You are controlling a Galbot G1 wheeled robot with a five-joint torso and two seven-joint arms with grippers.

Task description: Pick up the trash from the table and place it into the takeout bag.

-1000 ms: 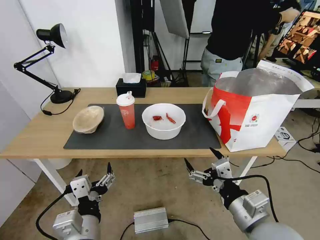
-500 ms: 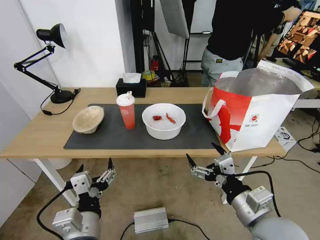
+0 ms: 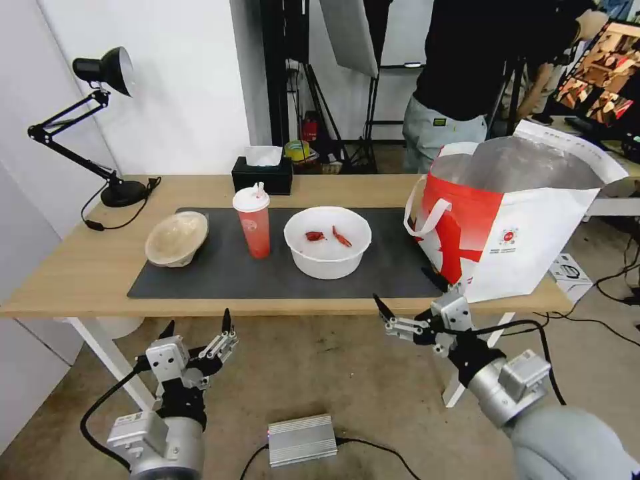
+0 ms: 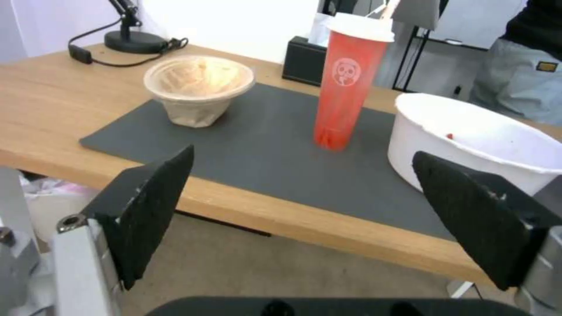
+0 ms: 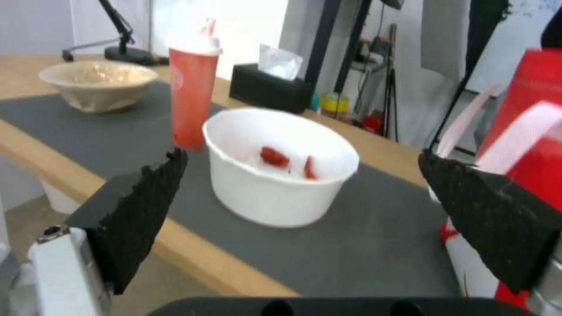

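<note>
Head view: left hand [image 3: 197, 329] and right hand [image 3: 405, 293], fingers apart, empty, left below long light-wood desk [image 3: 73, 267] edge, right reaching over it.

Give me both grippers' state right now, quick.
Left gripper: open, holding nothing, below the light-wood table edge.
Right gripper: open, holding nothing, near the white and red takeout bag.

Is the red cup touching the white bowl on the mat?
Apart. In the head view, a strip of dark mat shows between the red cup and the white bowl; the left wrist view shows that gap too.
</note>
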